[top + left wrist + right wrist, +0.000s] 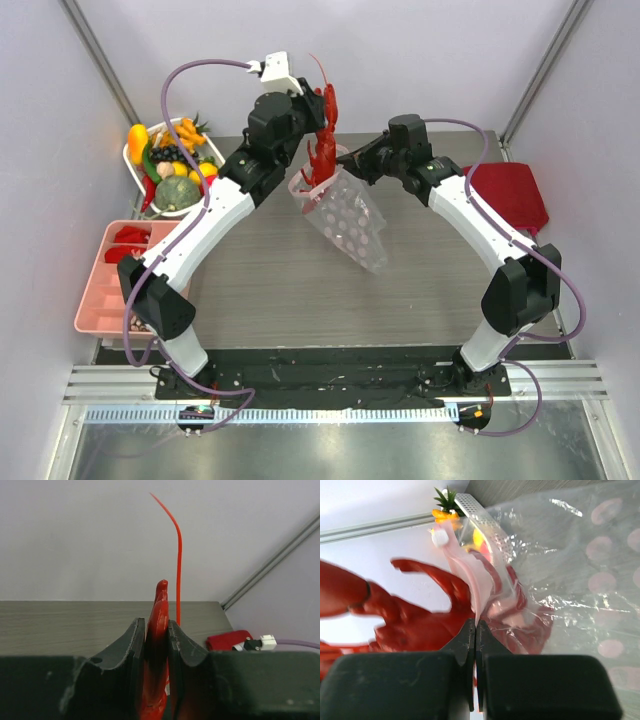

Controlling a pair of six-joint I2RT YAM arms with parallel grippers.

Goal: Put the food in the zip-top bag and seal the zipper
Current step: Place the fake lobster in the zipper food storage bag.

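Left gripper (156, 630) is clamped on the red lobster (328, 105), which I see hanging tail-down at the mouth of the zip-top bag (352, 225). Right gripper (475, 630) is pinched tight on the pink zipper (470, 580) strip, holding the bag up above the table (300, 290).

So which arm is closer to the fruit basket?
Left. The left end effector holds the lobster just right of the basket; the right end effector grips the bag farther away.
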